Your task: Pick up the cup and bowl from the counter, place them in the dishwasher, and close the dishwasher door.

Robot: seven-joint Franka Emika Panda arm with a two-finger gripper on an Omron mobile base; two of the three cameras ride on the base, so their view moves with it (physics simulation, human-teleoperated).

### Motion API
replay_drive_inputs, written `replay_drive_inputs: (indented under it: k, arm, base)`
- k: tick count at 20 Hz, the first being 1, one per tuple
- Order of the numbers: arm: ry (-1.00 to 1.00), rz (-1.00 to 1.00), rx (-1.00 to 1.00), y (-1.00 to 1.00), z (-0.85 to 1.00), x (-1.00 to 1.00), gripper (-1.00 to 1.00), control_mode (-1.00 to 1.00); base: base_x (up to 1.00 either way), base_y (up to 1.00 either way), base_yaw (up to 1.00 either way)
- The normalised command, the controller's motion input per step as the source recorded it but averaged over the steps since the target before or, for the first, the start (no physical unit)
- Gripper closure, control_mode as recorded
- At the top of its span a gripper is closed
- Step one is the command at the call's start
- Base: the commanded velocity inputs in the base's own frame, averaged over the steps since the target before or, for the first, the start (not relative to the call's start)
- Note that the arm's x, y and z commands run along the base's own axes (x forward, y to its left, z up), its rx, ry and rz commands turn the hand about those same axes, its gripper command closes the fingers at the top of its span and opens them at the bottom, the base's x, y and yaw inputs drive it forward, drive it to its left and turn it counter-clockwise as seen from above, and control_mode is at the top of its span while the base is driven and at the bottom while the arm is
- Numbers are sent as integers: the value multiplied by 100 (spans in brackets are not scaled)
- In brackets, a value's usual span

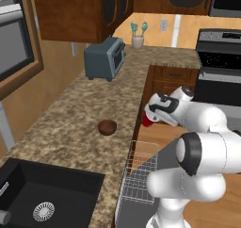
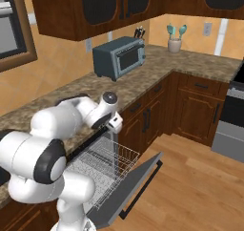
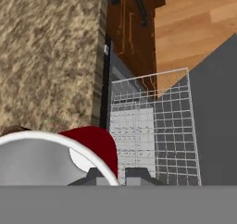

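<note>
Carrying the cup over the dishwasher rack, fingers pinching its rim.
Cup looks like light, stiff, slick plastic, so a rim pinch is holding fine; the gripper is hanging just past the counter edge, arm folded low, hand pointing down. The bowl is sitting on the counter at 9 o'clock of the gripper. The dishwasher door is lying open.

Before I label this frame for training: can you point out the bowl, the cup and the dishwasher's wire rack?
bowl (image 1: 107,126): left base view, middle of its dark brown body on the counter.
cup (image 3: 95,143): hand view, red outer wall beside the white rim.
wire rack (image 3: 152,126): hand view, middle of the white wire grid.
</note>
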Motion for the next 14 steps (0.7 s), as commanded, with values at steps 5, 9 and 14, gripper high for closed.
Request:
replay_drive_inputs:
  k: [5,9,14]
  arm:
    - [23,0,-1,-34,-49,0,100,-100]
    - [22,5,0,-23,-64,3,100,-100]
    - [11,5,0,-21,-73,3,100,-100]
  base:
    - [0,0,0]
    - [0,0,0]
    - [0,0,0]
